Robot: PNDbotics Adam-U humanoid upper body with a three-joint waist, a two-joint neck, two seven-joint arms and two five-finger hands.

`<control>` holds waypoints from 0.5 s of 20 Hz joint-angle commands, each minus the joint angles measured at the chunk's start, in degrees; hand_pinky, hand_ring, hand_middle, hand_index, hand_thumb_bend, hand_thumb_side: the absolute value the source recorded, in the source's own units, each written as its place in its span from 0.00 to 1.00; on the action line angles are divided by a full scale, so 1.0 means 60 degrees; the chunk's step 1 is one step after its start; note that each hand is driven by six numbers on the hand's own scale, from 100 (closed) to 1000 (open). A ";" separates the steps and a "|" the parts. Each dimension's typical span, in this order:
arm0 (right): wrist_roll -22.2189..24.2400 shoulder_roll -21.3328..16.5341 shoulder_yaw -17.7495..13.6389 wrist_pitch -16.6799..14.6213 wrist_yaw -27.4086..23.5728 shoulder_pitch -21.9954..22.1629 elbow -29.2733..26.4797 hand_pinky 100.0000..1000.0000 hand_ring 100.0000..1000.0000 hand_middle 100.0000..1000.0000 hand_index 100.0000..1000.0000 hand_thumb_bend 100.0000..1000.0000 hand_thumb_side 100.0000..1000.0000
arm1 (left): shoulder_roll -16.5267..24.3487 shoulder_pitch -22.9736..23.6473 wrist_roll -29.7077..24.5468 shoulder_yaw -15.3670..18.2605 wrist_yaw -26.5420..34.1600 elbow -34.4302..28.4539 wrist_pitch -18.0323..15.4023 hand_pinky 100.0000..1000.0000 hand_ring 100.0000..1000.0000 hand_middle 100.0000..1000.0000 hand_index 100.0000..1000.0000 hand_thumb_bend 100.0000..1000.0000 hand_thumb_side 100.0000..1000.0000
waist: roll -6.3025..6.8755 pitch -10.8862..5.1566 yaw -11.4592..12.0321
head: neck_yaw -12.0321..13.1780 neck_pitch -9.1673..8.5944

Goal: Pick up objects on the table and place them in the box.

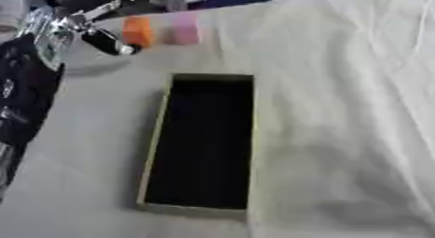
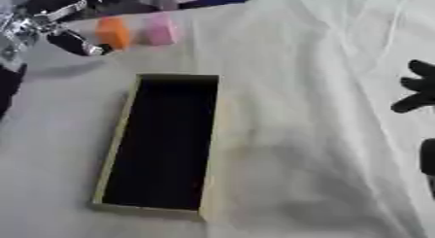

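The box [image 1: 202,144] lies nearest, a long narrow one with pale walls and a dark inside. It sits on the table [image 1: 340,135], which is covered by a white cloth with soft folds. Nothing can be made out inside the box; its floor looks all black.

Far back, near the table's far left corner, stand two small blocks side by side. The orange block [image 1: 137,32] is on the left and the pink block [image 1: 183,29] is on the right. They do not touch; a small gap shows between them. Both are well apart from the box.

The left hand [image 1: 106,40] comes in from the upper left. A dark finger points toward the orange block and ends just beside it. It holds nothing that can be seen. The rest of the hand is a blur of silver and black, so I cannot tell how its fingers stand.

The right hand [image 2: 418,89] shows only in the right eye view, cut off by the right edge. Its dark fingers are spread apart and hold nothing.
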 commanded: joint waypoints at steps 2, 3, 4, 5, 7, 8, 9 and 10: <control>0.0003 -0.0207 0.0002 0.0014 0.0181 -0.0045 -0.0107 0.87 0.96 0.56 0.88 0.00 0.61 | 0.0470 -0.0286 0.0206 0.0133 -0.0229 -0.0019 0.0342 0.86 0.91 0.91 0.97 0.38 0.00 | -0.0010 -0.0113 -0.0044 | 0.0045 -0.0154; -0.0002 -0.0203 0.0007 0.0017 0.0219 -0.0041 -0.0107 0.87 0.96 0.55 0.88 0.00 0.61 | 0.0493 -0.0295 0.0240 0.0143 -0.0273 -0.0008 0.0429 0.86 0.91 0.91 0.97 0.38 0.00 | 0.0008 -0.0084 -0.0058 | 0.0053 -0.0162; -0.0007 -0.0198 0.0014 0.0023 0.0257 -0.0040 -0.0107 0.87 0.96 0.55 0.88 0.00 0.61 | 0.0513 -0.0305 0.0264 0.0148 -0.0317 0.0002 0.0514 0.87 0.91 0.91 0.97 0.38 0.00 | 0.0026 -0.0058 -0.0069 | 0.0062 -0.0167; -0.0008 -0.0194 0.0023 0.0033 0.0296 -0.0038 -0.0107 0.87 0.96 0.55 0.88 0.00 0.61 | 0.0534 -0.0314 0.0282 0.0154 -0.0372 0.0014 0.0612 0.87 0.92 0.91 0.97 0.38 0.00 | 0.0049 -0.0031 -0.0081 | 0.0071 -0.0170; -0.0007 -0.0174 0.0045 0.0059 0.0372 -0.0039 -0.0107 0.87 0.96 0.55 0.88 0.00 0.61 | 0.0568 -0.0329 0.0345 0.0177 -0.0475 0.0027 0.0830 0.88 0.92 0.91 0.97 0.37 0.00 | 0.0089 0.0019 -0.0111 | 0.0084 -0.0175; -0.0010 -0.0164 0.0054 0.0069 0.0404 -0.0040 -0.0107 0.87 0.96 0.55 0.88 0.00 0.61 | 0.0579 -0.0337 0.0385 0.0189 -0.0507 0.0030 0.0923 0.88 0.92 0.91 0.97 0.36 0.00 | 0.0103 0.0040 -0.0130 | 0.0091 -0.0182; -0.0014 -0.0156 0.0060 0.0074 0.0436 -0.0039 -0.0107 0.87 0.96 0.55 0.88 0.00 0.61 | 0.0597 -0.0345 0.0425 0.0201 -0.0534 0.0031 0.1003 0.88 0.92 0.91 0.97 0.35 0.00 | 0.0116 0.0064 -0.0153 | 0.0095 -0.0196; -0.0020 -0.0149 0.0066 0.0076 0.0468 -0.0040 -0.0107 0.87 0.96 0.55 0.88 0.00 0.61 | 0.0615 -0.0351 0.0466 0.0215 -0.0556 0.0035 0.1070 0.88 0.92 0.91 0.97 0.35 0.00 | 0.0129 0.0085 -0.0179 | 0.0102 -0.0210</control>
